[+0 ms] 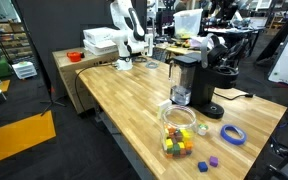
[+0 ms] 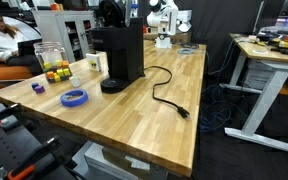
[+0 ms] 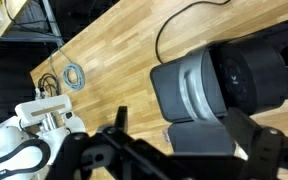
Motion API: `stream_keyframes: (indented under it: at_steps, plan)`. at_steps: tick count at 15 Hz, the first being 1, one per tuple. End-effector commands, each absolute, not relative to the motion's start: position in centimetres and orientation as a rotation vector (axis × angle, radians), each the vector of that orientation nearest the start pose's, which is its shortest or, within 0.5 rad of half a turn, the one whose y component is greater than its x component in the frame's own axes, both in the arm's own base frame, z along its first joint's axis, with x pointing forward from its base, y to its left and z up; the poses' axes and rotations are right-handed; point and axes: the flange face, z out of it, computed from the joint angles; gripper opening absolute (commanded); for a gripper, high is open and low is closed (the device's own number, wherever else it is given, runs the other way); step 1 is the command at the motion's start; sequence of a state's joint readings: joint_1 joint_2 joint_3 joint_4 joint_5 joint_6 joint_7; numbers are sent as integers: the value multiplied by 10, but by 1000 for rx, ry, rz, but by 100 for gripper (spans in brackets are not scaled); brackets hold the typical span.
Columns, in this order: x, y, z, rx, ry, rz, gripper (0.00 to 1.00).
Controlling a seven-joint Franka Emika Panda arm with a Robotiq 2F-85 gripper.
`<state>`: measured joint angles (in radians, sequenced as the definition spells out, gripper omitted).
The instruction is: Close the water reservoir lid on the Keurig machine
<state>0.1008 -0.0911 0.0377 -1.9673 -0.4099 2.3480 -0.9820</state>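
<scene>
The black Keurig machine (image 1: 199, 82) stands on the wooden table, also in the other exterior view (image 2: 119, 52). In the wrist view I look down on its rounded grey-black head (image 3: 229, 80). The flat black water reservoir lid (image 3: 199, 140) lies just below the head, over the smoky tank (image 1: 181, 88). I cannot tell whether the lid is fully seated. My gripper (image 3: 182, 125) hovers right above the machine with its fingers wide apart, one on each side of the lid. It holds nothing. The black arm shows above the machine in both exterior views (image 1: 222, 48) (image 2: 109, 12).
A clear jar of coloured blocks (image 1: 179, 130) (image 2: 52, 62) and a blue tape roll (image 1: 232, 133) (image 2: 74, 97) sit near the machine. Its power cord (image 2: 166, 95) trails across the table. A white robot arm (image 1: 129, 25) (image 3: 24, 140) stands at the table's far end.
</scene>
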Motion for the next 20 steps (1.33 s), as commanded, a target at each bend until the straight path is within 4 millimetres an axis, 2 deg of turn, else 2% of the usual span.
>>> stream_keyframes:
  at_steps: [1,5,6,7,12,16,18,20]
  plan:
    - [580,81,570,1944,1644,377,100]
    - [589,92,565,1941,1643,396,100]
    - [591,93,564,1950,1640,398,92]
    - [594,92,563,1956,1634,402,74]
    - [600,89,565,1963,1615,421,38]
    - [603,88,559,1959,1624,413,11]
    - [604,86,552,1966,1628,403,0]
    - [606,84,548,1969,1630,394,0]
